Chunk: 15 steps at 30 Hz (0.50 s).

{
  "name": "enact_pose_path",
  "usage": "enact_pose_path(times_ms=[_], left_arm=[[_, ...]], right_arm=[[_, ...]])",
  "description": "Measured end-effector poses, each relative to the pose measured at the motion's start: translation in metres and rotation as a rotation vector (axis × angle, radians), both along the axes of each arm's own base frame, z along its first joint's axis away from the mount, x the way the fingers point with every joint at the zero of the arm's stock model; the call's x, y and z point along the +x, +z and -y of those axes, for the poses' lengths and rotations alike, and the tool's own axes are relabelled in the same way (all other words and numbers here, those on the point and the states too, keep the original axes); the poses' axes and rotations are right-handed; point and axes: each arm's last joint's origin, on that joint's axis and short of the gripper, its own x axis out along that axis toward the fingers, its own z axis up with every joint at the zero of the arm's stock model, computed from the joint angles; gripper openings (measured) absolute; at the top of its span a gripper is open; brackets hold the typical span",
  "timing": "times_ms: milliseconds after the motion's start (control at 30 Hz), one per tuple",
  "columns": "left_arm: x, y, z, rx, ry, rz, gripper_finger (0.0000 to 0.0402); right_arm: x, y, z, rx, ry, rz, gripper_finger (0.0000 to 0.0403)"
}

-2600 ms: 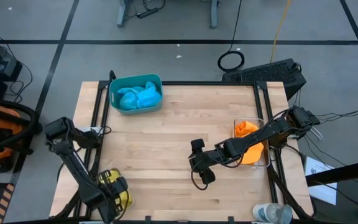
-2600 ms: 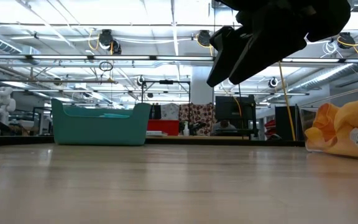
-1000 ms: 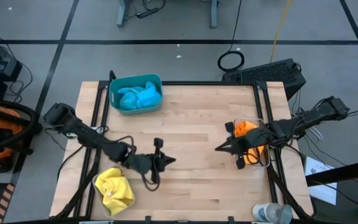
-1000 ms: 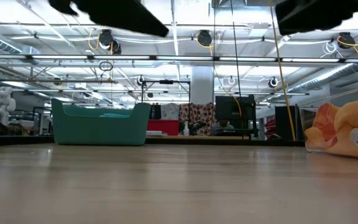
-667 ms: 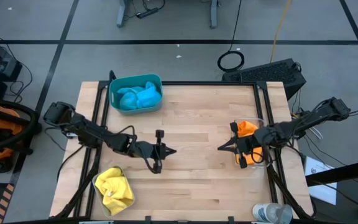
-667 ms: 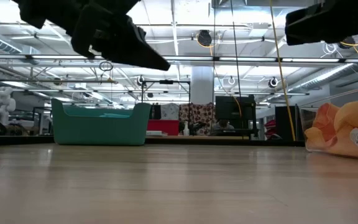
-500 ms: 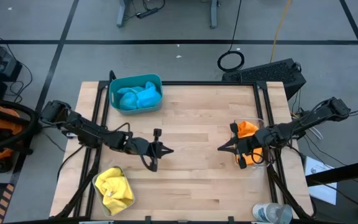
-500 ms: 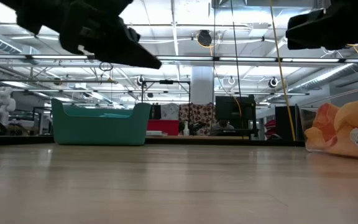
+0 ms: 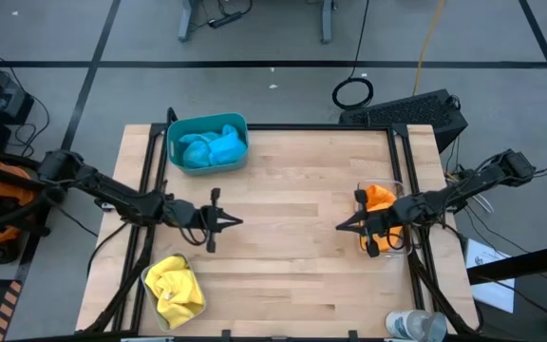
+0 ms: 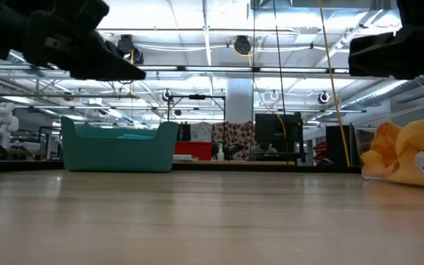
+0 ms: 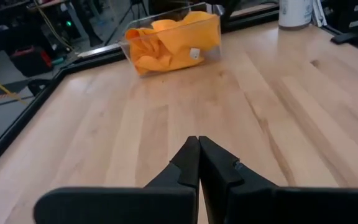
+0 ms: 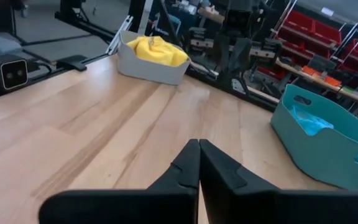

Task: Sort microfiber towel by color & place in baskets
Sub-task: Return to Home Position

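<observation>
Blue towels (image 9: 212, 147) fill the teal basket (image 9: 172, 142) at 11 o'clock, yellow towels (image 9: 174, 288) the grey basket (image 12: 148, 70) at 7, orange towels (image 9: 378, 197) the clear basket (image 11: 212, 32) at 3, and the left claw (image 9: 235, 221) and right claw (image 9: 341, 227) are closed and empty, but the right arm (image 9: 444, 198) above the clear basket might knock it.

Retreat toward the sides.
The left gripper (image 9: 236, 221) went from lower left to centre-left; right gripper (image 9: 341, 226) from centre to just right of centre.

Bright overhead light leaves faint shadows on the table (image 9: 292, 275).
</observation>
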Motion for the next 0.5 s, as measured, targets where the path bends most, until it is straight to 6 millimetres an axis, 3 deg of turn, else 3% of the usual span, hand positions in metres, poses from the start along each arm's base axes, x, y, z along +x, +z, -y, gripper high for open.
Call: enact_pose_path(times_ms=[267,500], left_arm=[[-0.030,-0.011,-0.009,-0.013,0.000,0.041,0.0008],[-0.051,-0.022,-0.019,-0.054,0.037,0.076,0.0008]], right_arm=[[-0.017,-0.018,0.006,0.030,0.000,0.071,0.0000],[-0.020,-0.018,0.008,0.032,-0.016,0.060,0.0000]])
